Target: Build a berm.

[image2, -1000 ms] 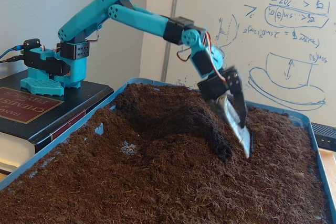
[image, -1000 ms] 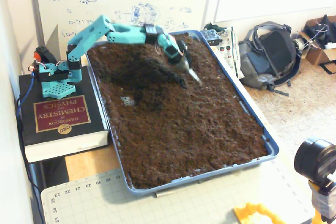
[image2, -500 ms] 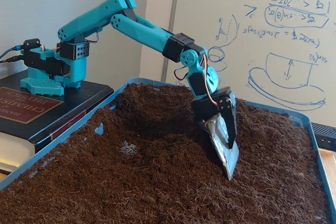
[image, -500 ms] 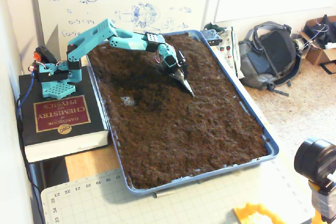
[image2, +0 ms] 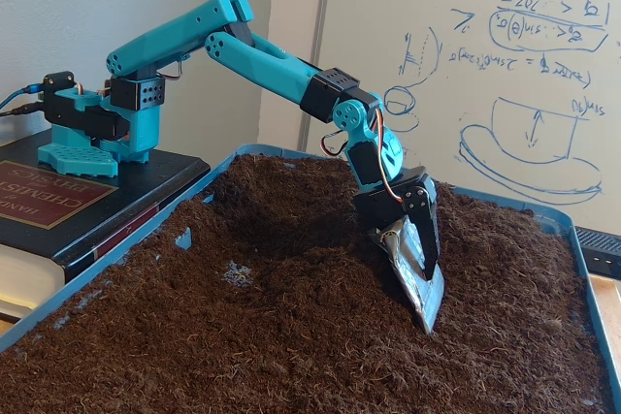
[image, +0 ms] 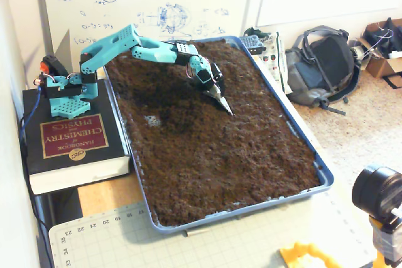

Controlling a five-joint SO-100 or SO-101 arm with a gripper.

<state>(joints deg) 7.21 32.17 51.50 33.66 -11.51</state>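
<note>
- My claw point(image2: 427, 312) points down into the soil, tip touching the surface near the middle of the tray's point(image: 301, 149) far half in the low fixed view.
- The claw carries a flat, pale scoop-like blade point(image2: 415, 273); its lower end meets the soil point(image: 220, 155) and is partly sunk in.
- Claw state: fingers look pressed together along the blade, with no gap visible; nothing but the blade is pinched between them that I can make out.
- In the high fixed view the claw point(image: 227, 108) sits toward the tray's far end, nearer its right rim than its left.
- The berm point(image2: 291, 264) is a low ridge of dark soil just left of the blade in the low fixed view, running toward the tray's left rim.
- In the high fixed view the berm point(image: 173, 108) reads as a darker raised patch beside the claw.
- A small pale spot point(image: 151, 119) of bare tray shows through the soil near the left rim.
- My base point(image: 66, 89) stands on a book point(image: 72, 145) outside the tray's left rim.
</note>
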